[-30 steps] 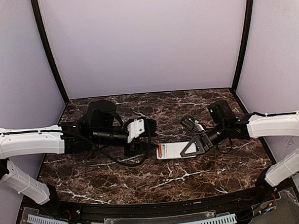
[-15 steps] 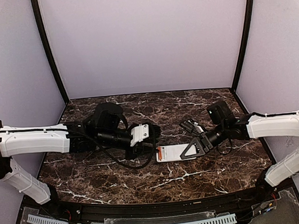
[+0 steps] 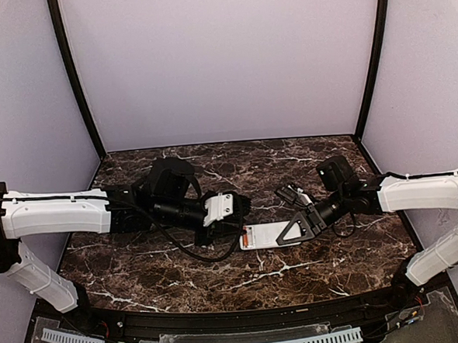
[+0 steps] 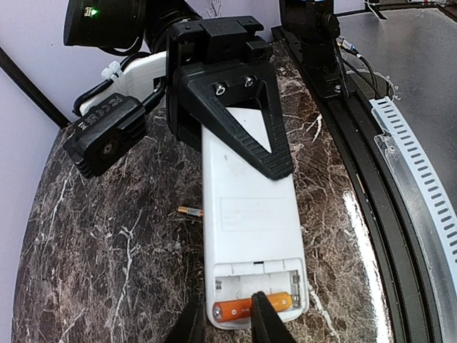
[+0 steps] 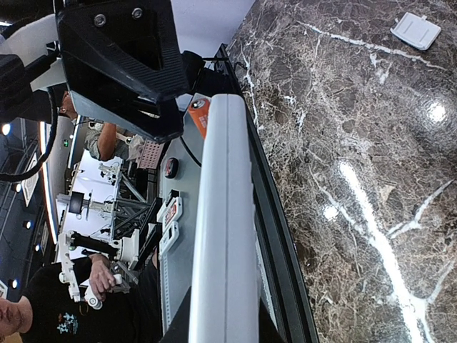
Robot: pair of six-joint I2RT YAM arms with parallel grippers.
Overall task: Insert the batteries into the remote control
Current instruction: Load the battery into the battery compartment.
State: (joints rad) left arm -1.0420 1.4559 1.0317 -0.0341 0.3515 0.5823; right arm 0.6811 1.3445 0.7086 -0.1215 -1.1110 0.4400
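Clenching light, rigid remote control's (image 4: 250, 207) broad faces in right gripper (image 3: 293, 231), poising slightly parted left gripper (image 4: 227, 325) over likely slippery battery (image 4: 235, 309).

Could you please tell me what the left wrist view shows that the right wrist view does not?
Only the left wrist view: the open compartment of the remote seen from above, and a loose battery on the table beside it.
Only the right wrist view: a small white plate, perhaps the battery cover, lying apart on the table.
Both: the remote, clamped by the right gripper, with an orange battery at its end and the left gripper there.
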